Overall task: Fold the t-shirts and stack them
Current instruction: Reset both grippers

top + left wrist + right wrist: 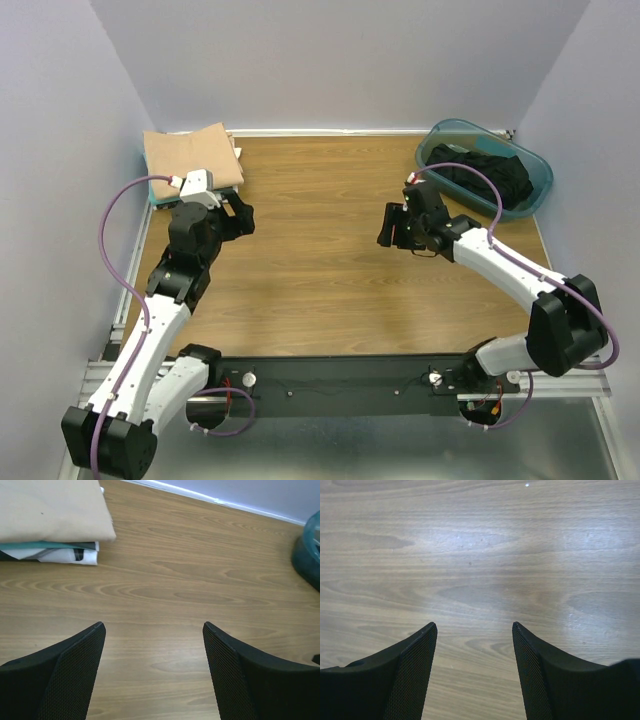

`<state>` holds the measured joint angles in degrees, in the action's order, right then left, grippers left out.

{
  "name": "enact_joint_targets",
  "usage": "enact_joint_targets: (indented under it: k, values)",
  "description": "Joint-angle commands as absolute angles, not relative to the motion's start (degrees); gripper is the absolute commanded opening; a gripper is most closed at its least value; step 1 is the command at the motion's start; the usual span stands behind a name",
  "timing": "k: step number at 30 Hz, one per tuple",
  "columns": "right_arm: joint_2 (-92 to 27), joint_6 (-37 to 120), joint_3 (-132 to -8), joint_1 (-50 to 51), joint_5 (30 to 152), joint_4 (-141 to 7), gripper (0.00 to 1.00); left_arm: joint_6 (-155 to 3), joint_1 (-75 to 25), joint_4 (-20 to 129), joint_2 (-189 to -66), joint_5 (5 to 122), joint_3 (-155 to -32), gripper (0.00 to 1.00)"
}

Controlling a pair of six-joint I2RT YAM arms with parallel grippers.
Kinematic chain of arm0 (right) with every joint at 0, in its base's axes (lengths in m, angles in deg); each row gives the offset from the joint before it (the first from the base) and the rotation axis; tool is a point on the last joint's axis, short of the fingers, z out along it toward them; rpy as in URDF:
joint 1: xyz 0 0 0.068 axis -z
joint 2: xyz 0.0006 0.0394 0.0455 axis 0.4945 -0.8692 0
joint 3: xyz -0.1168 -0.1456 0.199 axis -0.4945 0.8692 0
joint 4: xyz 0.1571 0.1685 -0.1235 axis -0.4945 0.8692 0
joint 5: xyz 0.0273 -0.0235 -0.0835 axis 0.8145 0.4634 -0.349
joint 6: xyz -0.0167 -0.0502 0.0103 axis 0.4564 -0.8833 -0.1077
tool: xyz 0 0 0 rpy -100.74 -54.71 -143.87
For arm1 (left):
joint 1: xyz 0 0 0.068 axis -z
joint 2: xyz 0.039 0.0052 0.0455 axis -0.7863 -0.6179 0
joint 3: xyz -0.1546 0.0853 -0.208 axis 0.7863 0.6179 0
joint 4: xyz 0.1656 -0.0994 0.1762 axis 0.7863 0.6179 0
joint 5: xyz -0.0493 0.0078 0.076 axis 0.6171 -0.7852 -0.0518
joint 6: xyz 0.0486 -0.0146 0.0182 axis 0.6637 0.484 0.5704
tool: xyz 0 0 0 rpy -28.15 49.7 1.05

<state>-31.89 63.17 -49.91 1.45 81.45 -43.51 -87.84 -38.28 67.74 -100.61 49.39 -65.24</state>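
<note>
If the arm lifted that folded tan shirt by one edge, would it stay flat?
Probably not. The tan shirt drapes over the shirts beneath, so it would likely sag and unfold. A push might wrinkle it or slide it off them.

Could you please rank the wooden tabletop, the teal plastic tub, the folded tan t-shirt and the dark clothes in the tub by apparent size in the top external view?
1. brown wooden tabletop
2. teal oval plastic tub
3. folded tan cloth t-shirt and dark crumpled clothes in the tub: about alike, not ranked

Wooden table, pale lilac walls
</note>
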Motion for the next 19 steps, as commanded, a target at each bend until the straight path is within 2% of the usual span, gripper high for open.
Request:
enact_joint_targets:
  k: [1,19]
  values:
    - [-29.41,64.43,-47.36,1.07,76.20,-47.39,0.69,-92.79,-36.20,66.41,-97.69,46.12,-62.13,0.86]
    - [-26.16,67.24,-42.26,1.07,74.52,-52.22,0.69,-92.00,-34.96,65.26,-95.06,44.28,-59.05,0.92]
